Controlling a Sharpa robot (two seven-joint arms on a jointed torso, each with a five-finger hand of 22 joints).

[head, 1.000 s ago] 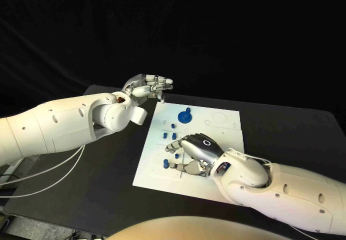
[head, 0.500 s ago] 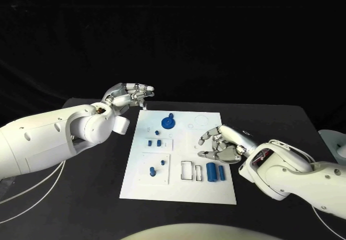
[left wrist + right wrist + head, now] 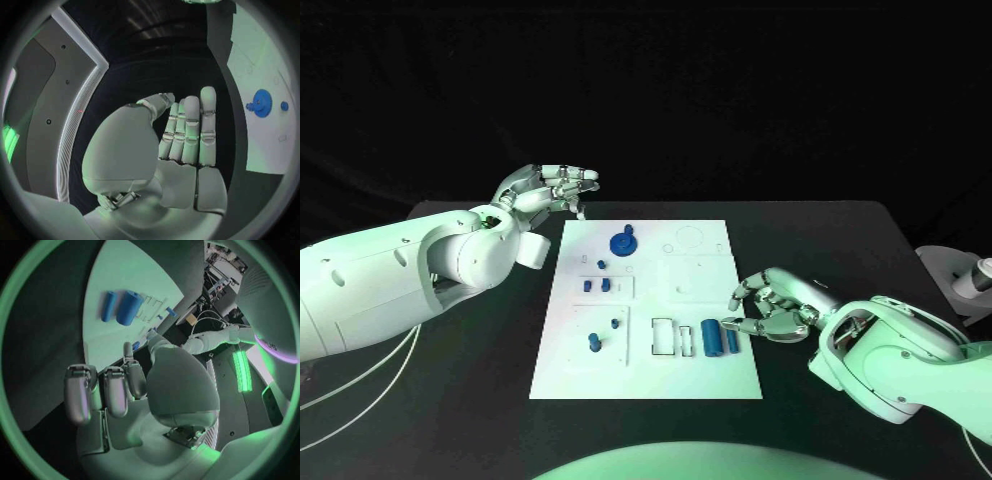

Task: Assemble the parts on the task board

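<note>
Presently moving right arm | left hand [image 3: 548,187] fingers curled, empty | right hand [image 3: 770,304] curled, empty, beside blue plastic cylinders [image 3: 720,336] on white task board [image 3: 711,260] | risk: nudging cylinders

I log the left arm [image 3: 401,275] as a smooth white shell, bulbous at the wrist, with small dark screw points along its casing. Behind its left hand [image 3: 545,185] I note thin white cables [image 3: 365,370] trailing under the forearm. That hand is silver, built of segmented metallic fingers [image 3: 187,127] with ribbed bands over a rounded pale thumb base. I log the right arm [image 3: 913,355] as the same white shell with dark screw points; its right hand [image 3: 769,305] is silver, and its fingers [image 3: 94,392] end in blocky pads.
</note>
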